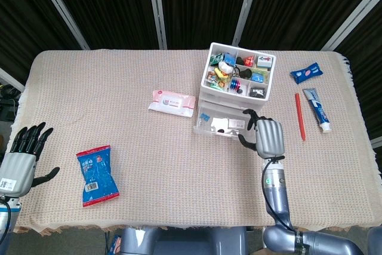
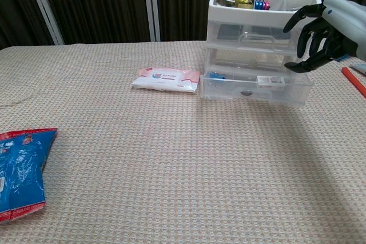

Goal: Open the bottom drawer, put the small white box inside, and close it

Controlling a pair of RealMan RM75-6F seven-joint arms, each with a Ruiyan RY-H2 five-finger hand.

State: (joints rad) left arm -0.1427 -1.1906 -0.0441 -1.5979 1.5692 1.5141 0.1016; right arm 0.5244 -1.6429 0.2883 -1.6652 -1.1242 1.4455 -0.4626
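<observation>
The clear plastic drawer unit stands at the table's middle right, its bottom drawer pulled out. The small white box lies inside that drawer near its right end. My right hand hovers just right of and above the drawer with its fingers spread and nothing in them. My left hand hovers over the table's near left edge, fingers apart, holding nothing; the chest view does not show it.
A pink wipes pack lies left of the drawers. A blue snack bag sits near my left hand. Right of the unit lie a red pen, a toothpaste tube and a blue packet.
</observation>
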